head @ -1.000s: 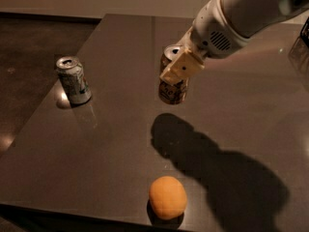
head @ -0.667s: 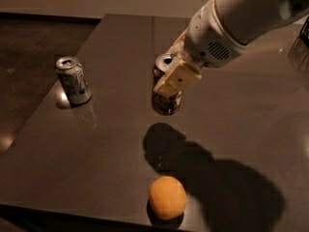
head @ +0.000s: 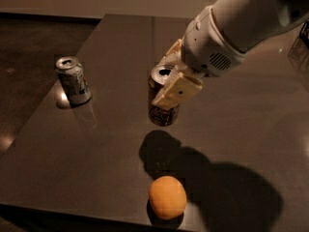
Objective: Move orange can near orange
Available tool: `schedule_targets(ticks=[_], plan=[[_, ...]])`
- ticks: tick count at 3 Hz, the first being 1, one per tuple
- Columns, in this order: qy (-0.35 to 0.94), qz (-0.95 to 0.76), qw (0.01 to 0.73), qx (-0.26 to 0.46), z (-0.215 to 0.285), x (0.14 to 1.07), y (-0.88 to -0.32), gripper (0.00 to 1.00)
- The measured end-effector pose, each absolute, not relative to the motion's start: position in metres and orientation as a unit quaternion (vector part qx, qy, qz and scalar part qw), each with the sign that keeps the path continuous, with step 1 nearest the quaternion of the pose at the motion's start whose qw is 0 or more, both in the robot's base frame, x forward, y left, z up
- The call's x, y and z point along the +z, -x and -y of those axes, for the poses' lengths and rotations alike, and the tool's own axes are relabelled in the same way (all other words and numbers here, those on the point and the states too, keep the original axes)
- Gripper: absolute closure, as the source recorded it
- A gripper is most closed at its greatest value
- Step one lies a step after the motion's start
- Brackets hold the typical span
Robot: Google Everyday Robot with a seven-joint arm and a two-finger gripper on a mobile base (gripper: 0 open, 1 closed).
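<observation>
Your claw (head: 167,81) is closed around the orange can (head: 162,114), one cream finger (head: 176,90) lying across the can's near side and the other just showing behind its silver top. The can is upright and held clear of the dark surface (head: 91,149); its shadow (head: 161,151) falls on the surface below it, apart from the can's base. The white arm (head: 241,23) reaches in from the upper right.

The orange (head: 167,197) sits near the front edge of the surface, in front of the can and a little to the right of it in the camera view, with the shadow lying between them. The two are not touching.

A silver can (head: 73,80) with green markings stands upright at the left side of the surface, well apart from both the orange can and the orange.
</observation>
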State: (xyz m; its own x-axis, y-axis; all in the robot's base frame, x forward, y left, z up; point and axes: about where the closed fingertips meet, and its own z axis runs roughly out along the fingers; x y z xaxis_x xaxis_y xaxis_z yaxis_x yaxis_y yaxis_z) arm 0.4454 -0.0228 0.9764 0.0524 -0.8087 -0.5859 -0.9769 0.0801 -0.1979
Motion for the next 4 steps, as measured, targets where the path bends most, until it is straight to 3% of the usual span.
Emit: schedule_targets(ticks=[3, 4], plan=[[0.709, -0.634, 0.235, 0.201, 0.036, 0.963, -0.393, 1.00], [0.721, -0.617, 0.218, 0.228, 0.040, 0.949, -0.378, 0.83]])
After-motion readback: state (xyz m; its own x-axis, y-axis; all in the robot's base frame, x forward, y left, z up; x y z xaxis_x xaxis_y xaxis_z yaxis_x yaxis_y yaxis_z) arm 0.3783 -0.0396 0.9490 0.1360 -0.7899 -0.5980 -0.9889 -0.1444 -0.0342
